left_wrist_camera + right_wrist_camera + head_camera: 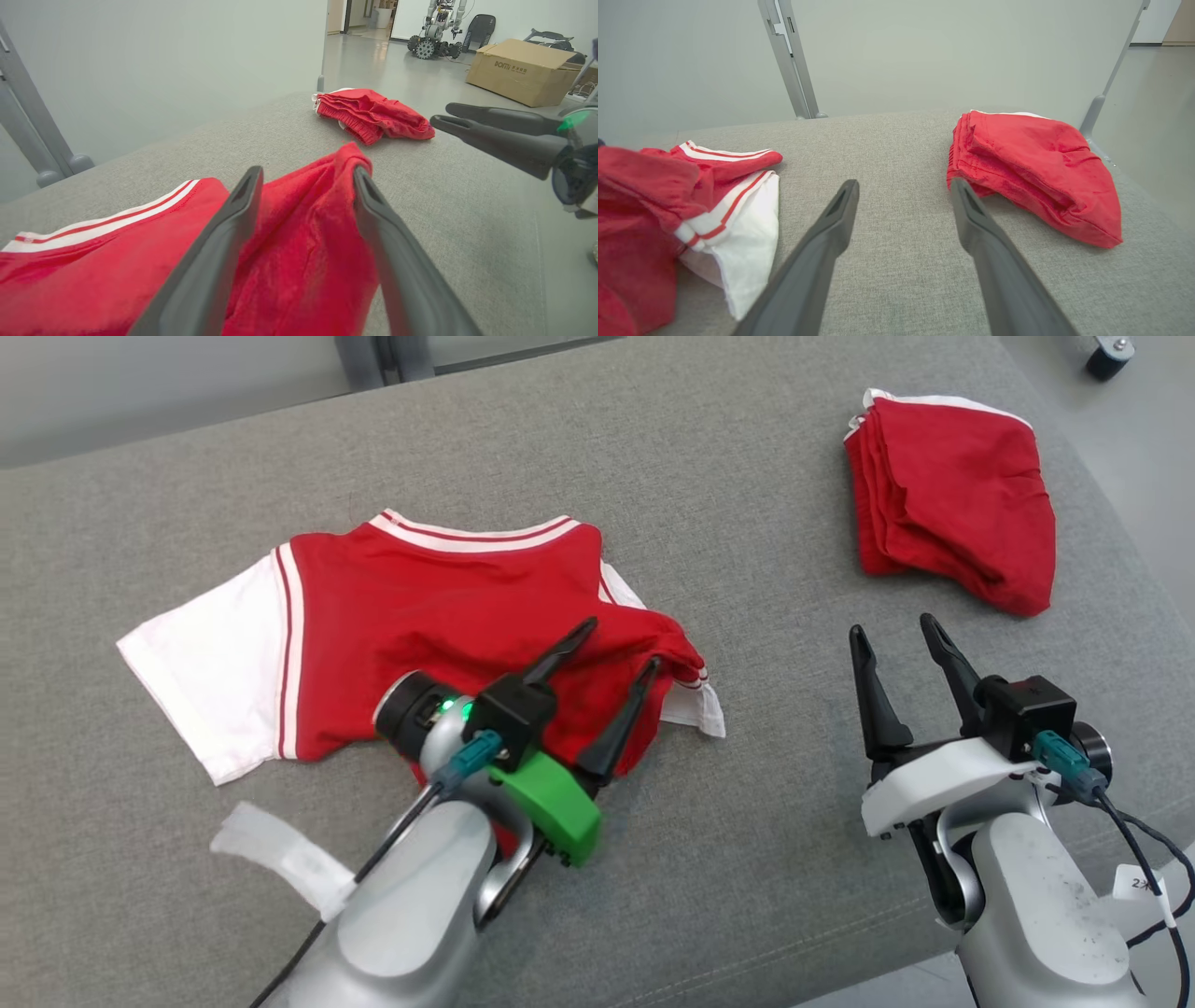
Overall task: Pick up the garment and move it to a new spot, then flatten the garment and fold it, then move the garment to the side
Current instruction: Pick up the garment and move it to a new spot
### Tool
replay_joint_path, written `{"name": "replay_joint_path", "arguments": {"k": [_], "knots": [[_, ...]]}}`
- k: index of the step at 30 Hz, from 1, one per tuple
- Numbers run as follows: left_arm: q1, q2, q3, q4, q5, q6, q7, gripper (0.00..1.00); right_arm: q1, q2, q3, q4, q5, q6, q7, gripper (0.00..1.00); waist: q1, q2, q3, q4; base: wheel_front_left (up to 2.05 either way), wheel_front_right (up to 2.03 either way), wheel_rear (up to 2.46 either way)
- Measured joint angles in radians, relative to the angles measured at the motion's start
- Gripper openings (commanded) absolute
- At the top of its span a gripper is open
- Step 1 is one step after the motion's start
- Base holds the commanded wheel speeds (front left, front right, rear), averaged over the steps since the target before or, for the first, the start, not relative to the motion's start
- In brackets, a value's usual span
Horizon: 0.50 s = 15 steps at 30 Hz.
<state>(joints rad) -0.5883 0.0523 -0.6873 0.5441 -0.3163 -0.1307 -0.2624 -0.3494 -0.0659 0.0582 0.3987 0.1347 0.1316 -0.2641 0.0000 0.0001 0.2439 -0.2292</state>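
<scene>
The garment (420, 616) is a red shirt with white sleeves and striped trim, spread on the grey surface, its right side bunched. My left gripper (621, 642) is open over that bunched part. In the left wrist view a raised ridge of the red garment (303, 242) stands between the spread fingers of the left gripper (307, 170). My right gripper (890, 625) is open above bare surface to the right of the shirt, nothing between its fingers. The right wrist view has the right gripper (903, 183) with the garment (644, 186) at its left. The right gripper (440, 115) also enters the left wrist view from the right.
A folded red cloth pile (952, 495) lies at the back right, seen too as the pile (1031, 172). A white strip (280, 854) lies near the front left. The grey surface (747, 476) ends at the right front. A cardboard box (518, 70) and another robot (434, 28) stand beyond.
</scene>
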Motion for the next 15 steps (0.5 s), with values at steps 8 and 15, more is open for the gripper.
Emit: {"name": "replay_joint_path", "arguments": {"k": [8,15], "knots": [[0.158,0.033,0.246,-0.065,0.056,0.036,0.0,1.0,0.021,0.005,0.002,0.0,0.0,0.0,0.0,1.0,0.0,0.0,-0.05,0.047,0.0,0.0,0.0],[0.292,0.038,0.443,-0.118,0.096,0.061,0.0,1.0,0.047,0.009,0.012,0.001,0.0,0.0,0.0,1.0,0.0,0.0,-0.106,0.096,0.0,0.0,0.0]]}}
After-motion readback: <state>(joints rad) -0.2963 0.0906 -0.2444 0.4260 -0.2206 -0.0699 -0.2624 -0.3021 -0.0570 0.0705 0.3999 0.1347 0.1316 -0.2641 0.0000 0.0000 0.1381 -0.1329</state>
